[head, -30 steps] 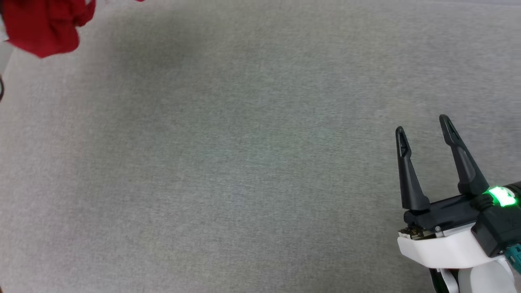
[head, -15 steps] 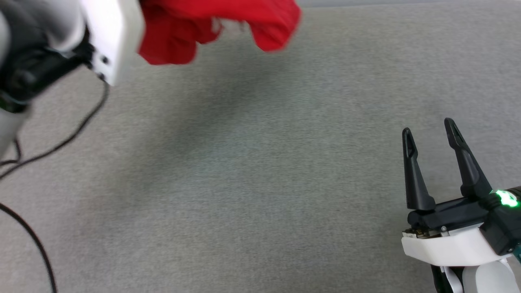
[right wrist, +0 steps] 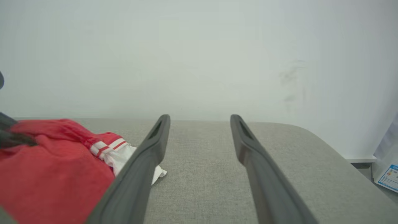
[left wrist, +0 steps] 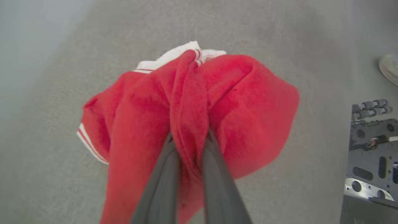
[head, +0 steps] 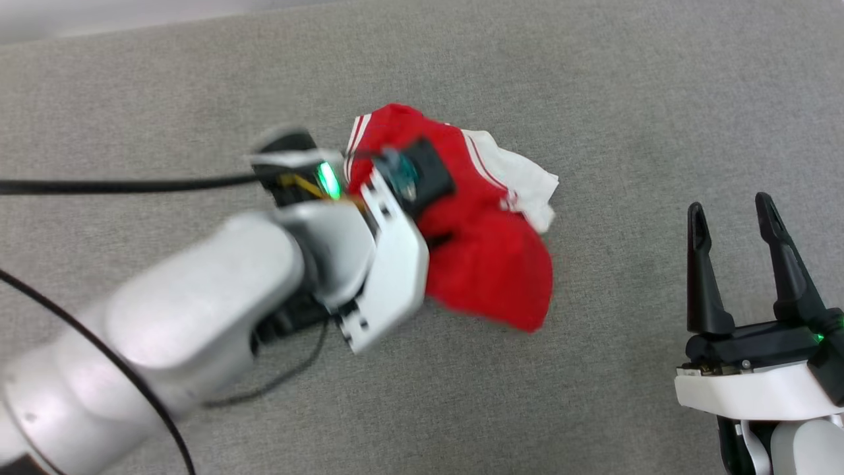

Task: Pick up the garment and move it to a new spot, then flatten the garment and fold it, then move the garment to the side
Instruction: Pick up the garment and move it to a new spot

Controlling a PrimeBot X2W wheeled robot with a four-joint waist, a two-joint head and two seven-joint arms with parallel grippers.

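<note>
Since the left end effector, gripping the shirt, has swung it near the open right end effector, flattening looks next.

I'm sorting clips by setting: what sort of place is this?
Probably an indoor test room: a broad grey fabric-covered surface under the red shirt, a bare pale wall behind it, and a drilled metal plate beside it.

Red garment, white striped sleeves, crumpled bunch; middle fold pinched in left hand.
</note>
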